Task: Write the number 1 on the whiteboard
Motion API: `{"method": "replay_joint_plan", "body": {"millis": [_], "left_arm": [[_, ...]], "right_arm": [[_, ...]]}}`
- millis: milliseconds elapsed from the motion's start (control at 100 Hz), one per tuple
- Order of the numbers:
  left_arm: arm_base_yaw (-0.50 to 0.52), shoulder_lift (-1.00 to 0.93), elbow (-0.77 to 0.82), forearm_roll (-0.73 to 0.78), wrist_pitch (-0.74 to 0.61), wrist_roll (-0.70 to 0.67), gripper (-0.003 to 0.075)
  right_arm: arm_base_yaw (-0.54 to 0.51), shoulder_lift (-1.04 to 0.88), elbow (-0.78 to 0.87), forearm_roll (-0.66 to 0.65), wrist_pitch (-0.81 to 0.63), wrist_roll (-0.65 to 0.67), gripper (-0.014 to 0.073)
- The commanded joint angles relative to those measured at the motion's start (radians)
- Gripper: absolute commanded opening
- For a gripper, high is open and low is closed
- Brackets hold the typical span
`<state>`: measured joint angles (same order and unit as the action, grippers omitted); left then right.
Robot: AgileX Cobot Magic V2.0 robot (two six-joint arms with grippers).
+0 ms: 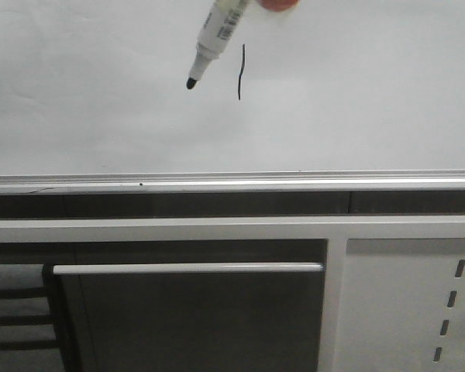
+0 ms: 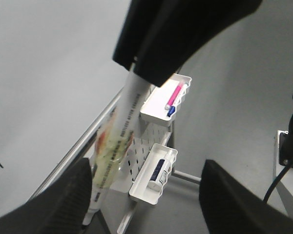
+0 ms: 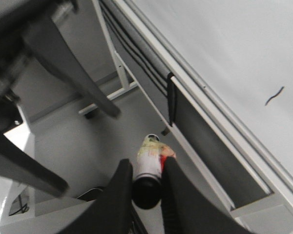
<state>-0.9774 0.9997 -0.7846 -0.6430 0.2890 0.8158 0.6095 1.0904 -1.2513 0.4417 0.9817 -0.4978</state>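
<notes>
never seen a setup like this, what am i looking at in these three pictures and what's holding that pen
This is a robot with two arms, each ending in a two-fingered gripper, and three cameras.

The front view looks forward at a whiteboard with a metal rail along its lower edge. A marker comes in from the top, its black tip bare and off the board, beside a short black stroke, the number 1.

The other two pictures come from cameras on the wrists. In the right wrist view, the right gripper is closed on the marker's body, so that arm holds the pen. The stroke shows there as a small dark mark.

In the left wrist view, the left gripper is open and empty. The marker and a dark arm cross in front of it, with small white trays of pens behind.
</notes>
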Motion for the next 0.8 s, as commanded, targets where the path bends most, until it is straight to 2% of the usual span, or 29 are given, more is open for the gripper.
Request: {"method": "replay_joint_plan", "body": {"millis": [0,280,520,790], "left_arm": [[-0.025,0.014,-0.032,-0.012,-0.097,0.011,0.0438],[-0.025,0.044,-0.034,-0.012,-0.154,0.011,0.0433],[-0.025,0.046,-0.034,-0.012,-0.144,0.011,0.0238],[-0.025,0.046,-0.034,-0.014,-0.125,0.011,0.0185]], "right_arm": [[-0.006,-0.008,-0.052,0.051,-0.015,-0.002,-0.0043],[-0.002,-0.008,-0.063,0.081,0.079,-0.002,-0.0043],[-0.002,-0.008,-0.063,0.159,0.077,-0.04,-0.0043],[-0.002,-0.008,-0.063,0.177,0.079,-0.04,-0.0043]]}}
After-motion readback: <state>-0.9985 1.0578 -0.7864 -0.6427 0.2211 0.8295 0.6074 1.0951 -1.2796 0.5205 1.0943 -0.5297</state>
